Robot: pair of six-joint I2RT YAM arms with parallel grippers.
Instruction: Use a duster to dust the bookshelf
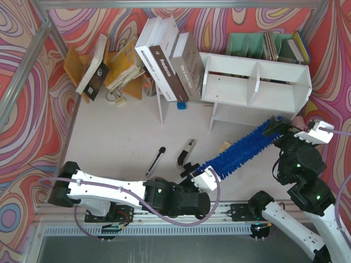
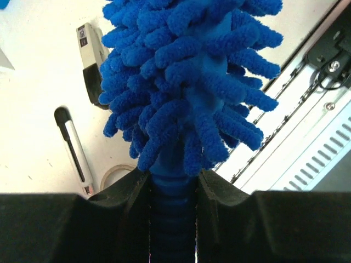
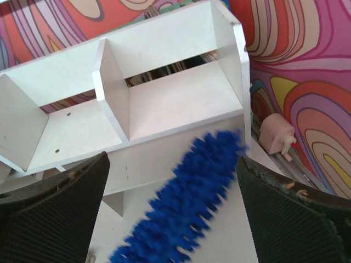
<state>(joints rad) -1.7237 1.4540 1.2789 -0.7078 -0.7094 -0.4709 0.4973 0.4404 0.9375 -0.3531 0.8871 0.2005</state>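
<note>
two views split it for you: only the left wrist camera shows the left gripper point(image 2: 173, 189) clenched on the duster point(image 2: 186, 82) handle. the right wrist camera shows the right gripper point(image 3: 173, 192) spread wide (gripping nothing), with the fluffy tip beneath it, near the bookshelf point(image 3: 164, 104) lower edge.

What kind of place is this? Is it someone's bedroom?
Probably not. It looks like a robot practice bench: a white left robot arm and right robot arm bolted to a metal rail, swirly colourful backdrop walls, and a white board bookshelf on a white tabletop with a fluffy blue microfibre duster.
</note>
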